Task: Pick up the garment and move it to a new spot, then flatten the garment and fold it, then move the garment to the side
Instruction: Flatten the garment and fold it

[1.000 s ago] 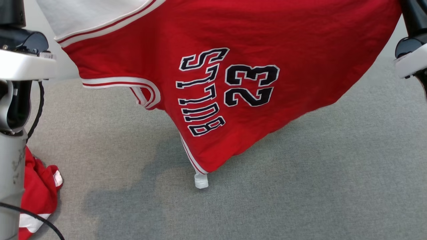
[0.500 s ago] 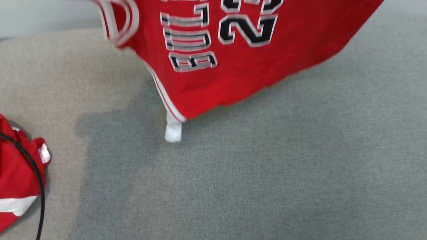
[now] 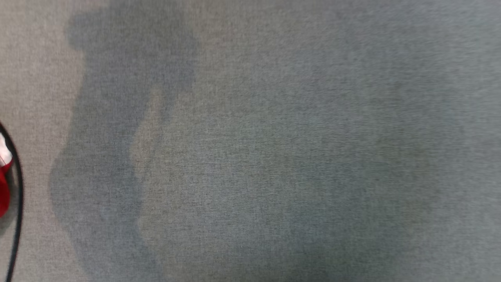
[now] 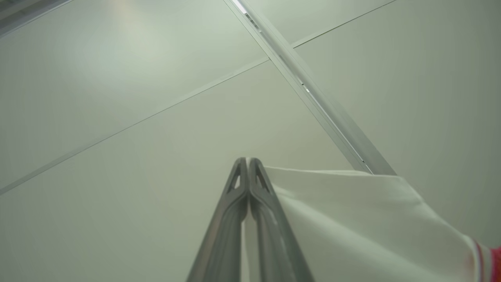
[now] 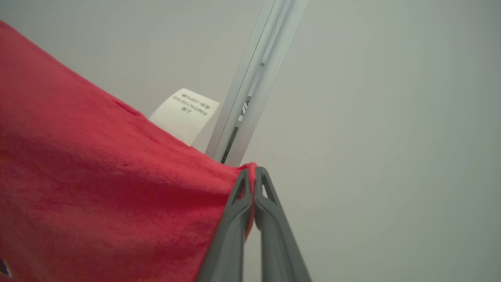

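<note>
The garment is a red jersey with white parts. In the right wrist view its red cloth point(image 5: 98, 188) spreads to the left, and my right gripper point(image 5: 253, 172) is shut on its edge. A white care label point(image 5: 184, 113) sticks up from the cloth. In the left wrist view my left gripper point(image 4: 246, 162) is shut on the garment's white part point(image 4: 352, 219), which hangs to the right with a red and white trim at its far corner. Both grippers point up toward pale panels. The head view has a dark shadow point(image 3: 117, 156) on the grey surface point(image 3: 313, 156).
A bit of another red and white cloth point(image 3: 3, 180) and a black cable point(image 3: 17, 203) sit at the left edge of the head view. A metal rail point(image 4: 313, 98) crosses the pale panels behind the left gripper, and a similar rail point(image 5: 254, 78) runs behind the right one.
The head view has swung downward: the jersey with its lettering slid up and out of the picture, leaving the grey surface and its shadow. The red cloth at the left has shifted toward the edge.
</note>
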{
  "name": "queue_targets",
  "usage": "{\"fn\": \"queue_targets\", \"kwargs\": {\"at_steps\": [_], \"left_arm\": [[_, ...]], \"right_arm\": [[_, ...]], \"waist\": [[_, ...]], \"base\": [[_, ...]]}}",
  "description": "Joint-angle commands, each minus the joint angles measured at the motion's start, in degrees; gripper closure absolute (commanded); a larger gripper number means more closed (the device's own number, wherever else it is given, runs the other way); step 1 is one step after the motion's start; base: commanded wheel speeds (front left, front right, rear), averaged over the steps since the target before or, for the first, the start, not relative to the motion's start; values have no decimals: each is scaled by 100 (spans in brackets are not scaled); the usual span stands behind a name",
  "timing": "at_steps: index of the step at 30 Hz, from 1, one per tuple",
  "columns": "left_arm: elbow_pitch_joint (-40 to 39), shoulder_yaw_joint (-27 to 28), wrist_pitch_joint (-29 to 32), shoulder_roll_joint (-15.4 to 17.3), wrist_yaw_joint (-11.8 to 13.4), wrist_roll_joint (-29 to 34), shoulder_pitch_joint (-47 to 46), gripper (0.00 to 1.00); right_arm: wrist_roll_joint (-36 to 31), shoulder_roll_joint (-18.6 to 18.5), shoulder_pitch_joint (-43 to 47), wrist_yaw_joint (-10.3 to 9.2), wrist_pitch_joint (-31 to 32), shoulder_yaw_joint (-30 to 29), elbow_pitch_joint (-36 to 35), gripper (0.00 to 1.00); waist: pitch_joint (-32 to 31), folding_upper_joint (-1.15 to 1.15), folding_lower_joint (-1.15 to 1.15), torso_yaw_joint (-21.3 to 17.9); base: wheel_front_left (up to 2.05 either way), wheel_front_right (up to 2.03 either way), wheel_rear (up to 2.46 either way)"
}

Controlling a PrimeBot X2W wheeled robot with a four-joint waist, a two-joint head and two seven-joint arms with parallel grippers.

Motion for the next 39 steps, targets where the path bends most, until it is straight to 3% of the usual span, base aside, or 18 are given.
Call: {"fn": "queue_targets", "kwargs": {"at_steps": [1, 5, 10, 19, 25, 32, 39], "left_arm": [[-173, 25, 1, -45, -24, -14, 138, 100], [-991, 89, 0, -238, -152, -143, 1052, 100], [-1810, 306, -3, -460, -242, -324, 2466, 100], [-3155, 930, -5, -758, -418, -674, 5585, 100], [-3545, 1312, -5, -980, -478, -727, 7586, 100], [-4067, 1567, -6, -1376, -487, -713, 9101, 100], [-4197, 1513, -6, -1620, -506, -520, 10292, 100]], "right_arm": [[-95, 51, 209, 0, 0, -38, 25, 100], [-402, 34, 711, 0, -1, -249, 60, 100], [-268, -98, 1444, 0, -1, -310, 141, 100], [159, -207, 3493, -1, -1, -597, -497, 100], [312, -169, 5151, 0, -2, -792, -1131, 100], [207, -13, 6496, -1, -1, -937, -1732, 100], [55, 78, 7990, 0, -2, -1508, -2411, 100]], "waist": [[419, 0, 0, 188], [627, 0, 0, 420], [582, 0, 0, 579], [-301, 0, 0, 520], [-1057, 0, 0, 385], [-1609, 0, 0, 256], [-2095, 0, 0, 288]], "base": [[0, 0, 0], [0, 0, 0], [0, 0, 0], [0, 0, 0], [0, 0, 0], [0, 0, 0], [0, 0, 0]]}}
